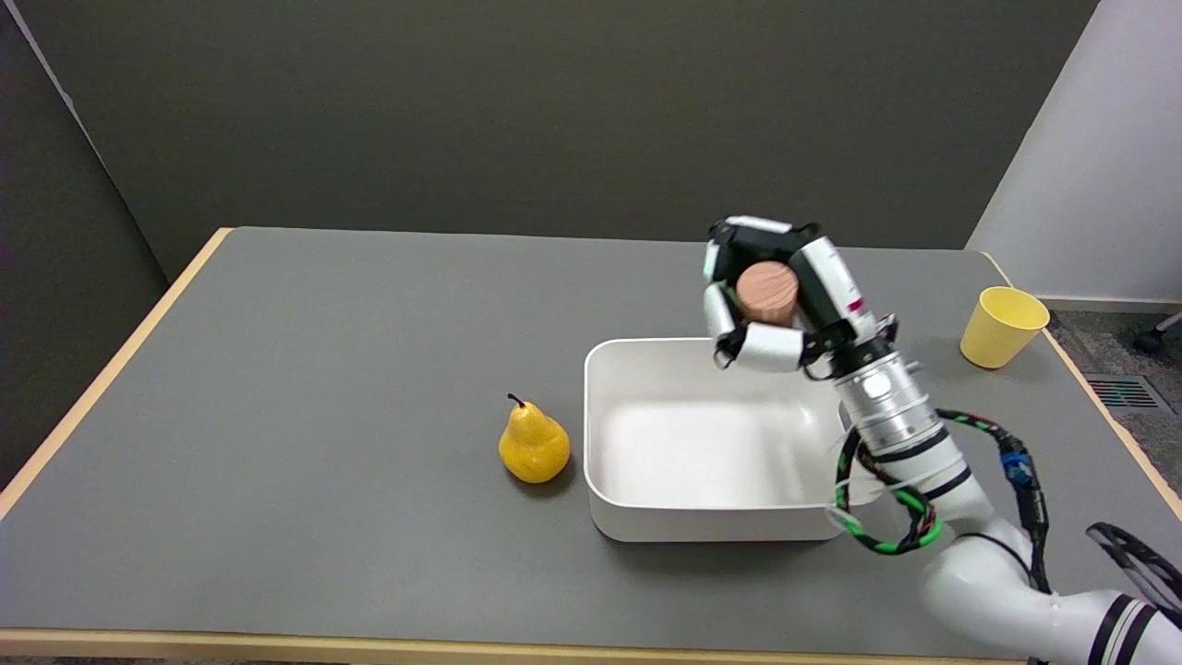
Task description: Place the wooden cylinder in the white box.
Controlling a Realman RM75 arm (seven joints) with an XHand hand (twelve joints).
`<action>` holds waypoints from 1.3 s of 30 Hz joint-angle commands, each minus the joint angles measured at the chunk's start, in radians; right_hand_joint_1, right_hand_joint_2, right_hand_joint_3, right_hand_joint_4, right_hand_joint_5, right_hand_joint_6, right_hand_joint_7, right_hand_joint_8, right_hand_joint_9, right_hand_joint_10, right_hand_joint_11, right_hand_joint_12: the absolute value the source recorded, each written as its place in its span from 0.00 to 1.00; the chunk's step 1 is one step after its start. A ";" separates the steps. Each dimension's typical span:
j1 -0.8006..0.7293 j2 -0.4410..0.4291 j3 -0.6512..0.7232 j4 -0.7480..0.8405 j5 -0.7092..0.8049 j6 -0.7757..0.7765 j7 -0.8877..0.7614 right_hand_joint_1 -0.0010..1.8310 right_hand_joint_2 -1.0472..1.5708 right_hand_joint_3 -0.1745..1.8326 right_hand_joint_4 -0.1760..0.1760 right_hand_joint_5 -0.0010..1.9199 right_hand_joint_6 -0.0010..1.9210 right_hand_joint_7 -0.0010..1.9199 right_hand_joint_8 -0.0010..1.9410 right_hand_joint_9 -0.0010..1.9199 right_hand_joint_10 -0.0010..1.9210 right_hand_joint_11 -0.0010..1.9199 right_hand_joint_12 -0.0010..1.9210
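Nearest on the grey surface [323, 369], a pear [533, 445] stands upright just left of the box [702, 517], which sits open-topped beside it. Above the box's far right corner, the right hand [771, 296] grips the cylinder [767, 292], fingers wrapped around its sides, round end showing, held in the air. Farther right, well apart, a yellow cup [1002, 326] sits tilted.

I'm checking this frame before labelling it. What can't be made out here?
- Head view: the lower part of the wooden cylinder is hidden by the fingers of the robot hand holding it.
- Head view: the white box has its far right corner and right wall covered by the arm.
- Head view: the black object at the lower right is cut off by the edge.
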 commanded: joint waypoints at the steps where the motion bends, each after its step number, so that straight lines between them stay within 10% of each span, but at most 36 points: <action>1: -0.041 -0.059 -0.096 -0.009 -0.052 -0.027 -0.021 0.64 0.72 0.58 0.05 0.40 0.80 0.38 1.00 0.55 1.00 0.51 1.00; 4: -0.047 -0.062 -0.103 -0.038 -0.052 0.034 -0.020 0.63 0.79 0.41 0.00 0.38 0.74 0.31 1.00 0.48 1.00 0.40 1.00; 7: -0.047 -0.063 -0.115 -0.056 -0.049 0.082 -0.020 0.56 0.92 0.21 0.00 0.20 0.95 0.22 1.00 0.33 1.00 0.00 1.00; 12: -0.052 -0.063 -0.116 -0.067 -0.053 0.122 -0.020 0.56 0.84 0.39 0.01 0.15 0.50 0.19 0.96 0.21 1.00 0.00 1.00; 13: -0.053 -0.063 -0.116 -0.069 -0.051 0.132 -0.020 0.41 0.77 0.54 0.03 0.14 0.47 0.14 0.90 0.17 1.00 0.00 1.00; 16: -0.054 -0.063 -0.111 -0.080 -0.046 0.166 -0.020 0.40 0.71 0.59 0.13 0.13 0.29 0.19 0.51 0.22 0.70 0.01 1.00; 30: -0.020 -0.051 -0.100 -0.103 -0.024 0.143 -0.018 0.15 0.63 0.53 0.37 0.02 0.07 0.00 0.00 0.00 0.01 0.00 0.45; 33: -0.012 -0.047 -0.099 -0.100 -0.024 0.113 -0.018 0.18 0.63 0.46 0.32 0.00 0.00 0.00 0.00 0.00 0.00 0.00 0.07; 39: 0.001 -0.045 -0.085 -0.095 -0.024 0.071 -0.018 0.19 0.64 0.40 0.32 0.00 0.00 0.00 0.00 0.00 0.00 0.00 0.00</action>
